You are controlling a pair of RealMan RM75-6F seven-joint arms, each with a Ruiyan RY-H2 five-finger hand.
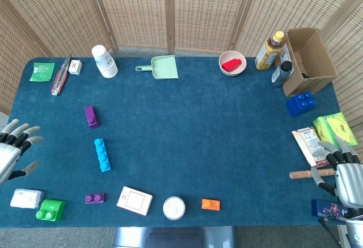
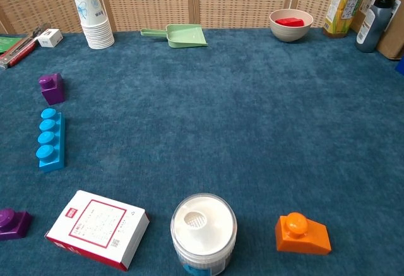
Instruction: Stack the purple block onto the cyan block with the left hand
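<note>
A purple block (image 1: 91, 116) (image 2: 52, 88) stands on the blue cloth at the left, just beyond the long cyan block (image 1: 102, 154) (image 2: 49, 139). My left hand (image 1: 12, 150) hovers at the table's left edge with its fingers spread and nothing in it, well to the left of both blocks. At the right edge my right hand (image 1: 342, 173) also holds nothing, fingers apart. Neither hand shows in the chest view. A second, flatter purple block (image 1: 94, 198) (image 2: 12, 222) lies near the front left.
Near the front edge lie a white pad (image 1: 26, 198), a green block (image 1: 50, 209), a card box (image 1: 135, 200), a white jar (image 1: 174, 207) and an orange block (image 1: 210, 204). Paper cups (image 1: 104, 61), a green scoop (image 1: 160, 67) and a bowl (image 1: 232, 63) line the back.
</note>
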